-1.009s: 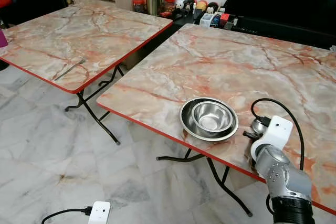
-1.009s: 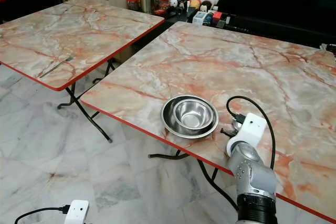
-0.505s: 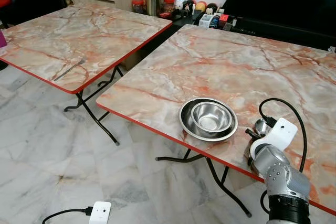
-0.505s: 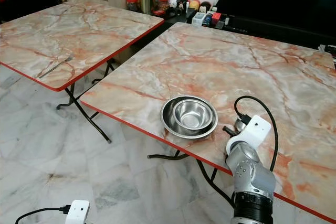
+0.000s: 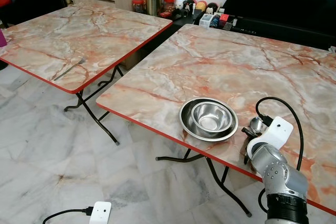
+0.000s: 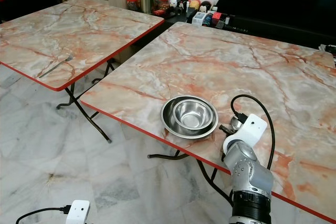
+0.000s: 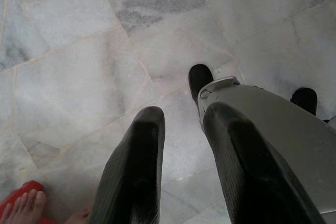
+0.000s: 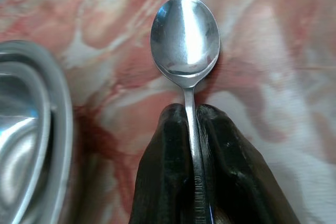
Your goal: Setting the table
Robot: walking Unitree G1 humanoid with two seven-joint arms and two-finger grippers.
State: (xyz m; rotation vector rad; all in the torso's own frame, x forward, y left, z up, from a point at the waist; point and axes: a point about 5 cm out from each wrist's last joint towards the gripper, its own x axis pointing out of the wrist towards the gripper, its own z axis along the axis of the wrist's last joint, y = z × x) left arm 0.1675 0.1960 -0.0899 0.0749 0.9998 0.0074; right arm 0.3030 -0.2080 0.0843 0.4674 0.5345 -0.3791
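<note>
Two desks ahead, marble-patterned with red edges. On the near desk (image 5: pixel 226 66), a steel bowl (image 5: pixel 211 118) sits nested in a steel plate (image 5: pixel 187 124) close to the front edge. My right tool (image 8: pixel 192 129) is clamped on the handle of a spoon (image 8: pixel 185 35); the spoon's bowl faces up, low over the desk just beside the plate. A fork (image 5: pixel 69 69) lies on the far desk (image 5: pixel 79 35). My left tool (image 7: pixel 184 129) hangs over the tiled floor (image 7: pixel 79 66), fingers narrowly parted, holding nothing.
</note>
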